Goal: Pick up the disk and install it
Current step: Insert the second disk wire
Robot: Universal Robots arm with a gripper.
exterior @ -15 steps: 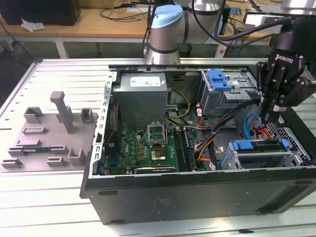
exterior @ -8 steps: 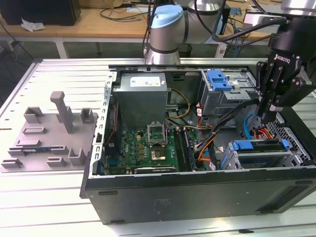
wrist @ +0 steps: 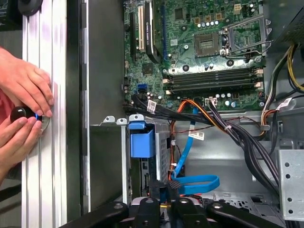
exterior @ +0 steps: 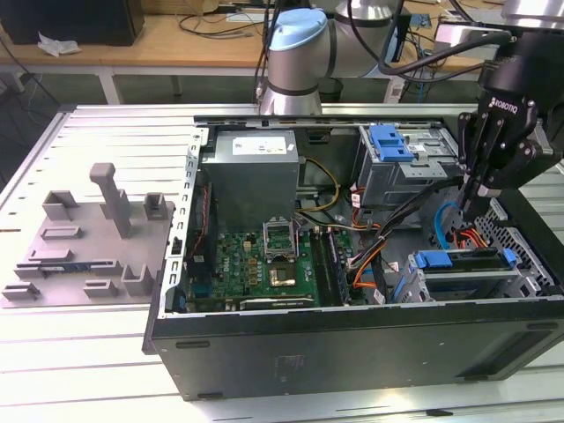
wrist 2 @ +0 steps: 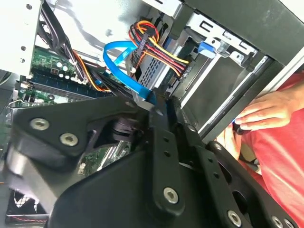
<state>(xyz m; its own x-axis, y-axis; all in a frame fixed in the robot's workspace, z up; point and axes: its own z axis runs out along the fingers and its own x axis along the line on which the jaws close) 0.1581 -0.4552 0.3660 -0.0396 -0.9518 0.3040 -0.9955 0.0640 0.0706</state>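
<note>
My gripper (exterior: pixel 467 204) hangs inside the open computer case (exterior: pixel 352 352), over the drive bays on the exterior view's right. My jaws are nearly shut; cannot tell whether they are still moving. Just below them sits the disk (exterior: pixel 465 272): flat, silver-grey, edge-on in its bay, blue plastic rails at its end. 2 hands (wrist: pixel 21 107) hold a small black knob at the table's edge beside the case.

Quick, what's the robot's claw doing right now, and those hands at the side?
Gripper: down inside the computer case by the blue cable; nearly shut; whether still moving cannot be told.
Person's hands: fingers on a small black knob.
</note>
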